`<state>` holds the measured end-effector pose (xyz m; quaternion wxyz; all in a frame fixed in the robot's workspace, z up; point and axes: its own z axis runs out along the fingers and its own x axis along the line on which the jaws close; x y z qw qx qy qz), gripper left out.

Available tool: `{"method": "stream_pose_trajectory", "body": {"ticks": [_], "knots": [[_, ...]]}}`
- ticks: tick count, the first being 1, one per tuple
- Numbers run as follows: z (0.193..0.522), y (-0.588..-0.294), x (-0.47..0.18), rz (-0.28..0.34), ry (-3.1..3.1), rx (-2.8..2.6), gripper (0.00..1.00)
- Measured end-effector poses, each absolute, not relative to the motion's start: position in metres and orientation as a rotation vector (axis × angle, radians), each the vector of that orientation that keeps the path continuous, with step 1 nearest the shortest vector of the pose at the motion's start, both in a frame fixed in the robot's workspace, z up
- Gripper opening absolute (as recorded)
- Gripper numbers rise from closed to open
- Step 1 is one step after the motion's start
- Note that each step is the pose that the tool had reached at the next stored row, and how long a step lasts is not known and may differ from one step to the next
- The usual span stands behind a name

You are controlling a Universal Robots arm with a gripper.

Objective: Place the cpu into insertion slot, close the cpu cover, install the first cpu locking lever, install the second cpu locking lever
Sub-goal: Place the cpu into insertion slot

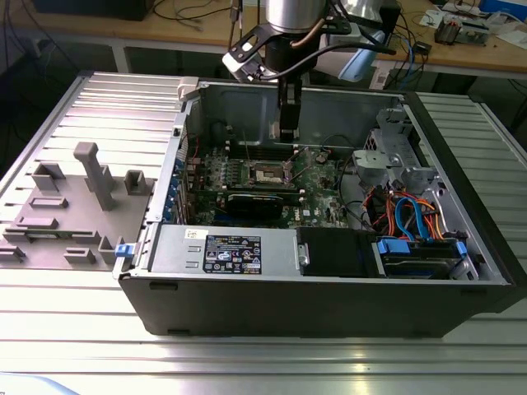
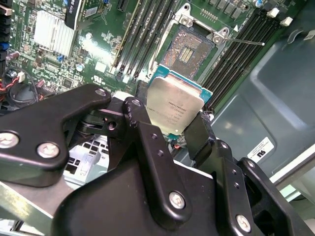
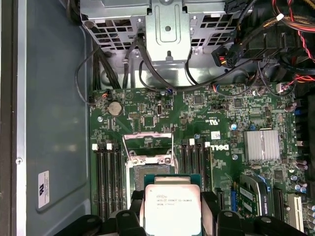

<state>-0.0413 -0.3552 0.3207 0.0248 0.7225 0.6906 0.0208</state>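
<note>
My gripper [image 1: 286,130] hangs inside the open computer case, just above the motherboard. In both wrist views it is shut on the cpu [image 2: 174,107], a flat silvery square with a pale teal edge, held by two opposite sides between black fingers [image 2: 142,125]. The cpu [image 3: 172,211] hovers apart from the insertion slot [image 3: 150,173], which lies uncovered with its dark contact field showing [image 2: 189,49]. The cpu cover [image 3: 147,139] stands raised at the slot's far edge. A thin locking lever [image 2: 246,43] sticks out beside the socket.
Memory slots [image 3: 108,177] flank the socket on both sides. A long black card [image 1: 259,202] and a finned heatsink [image 3: 262,145] sit on the board. Drive cage and cables [image 1: 403,189] fill the exterior view's right; a grey fixture [image 1: 78,206] lies left of the case.
</note>
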Motion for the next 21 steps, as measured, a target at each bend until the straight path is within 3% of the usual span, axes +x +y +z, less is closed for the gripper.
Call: {"method": "stream_pose_trajectory", "body": {"ticks": [21], "knots": [[0.3142, -0.3536, -0.0413, 0.065, 2.136, 2.235, 0.54]]}}
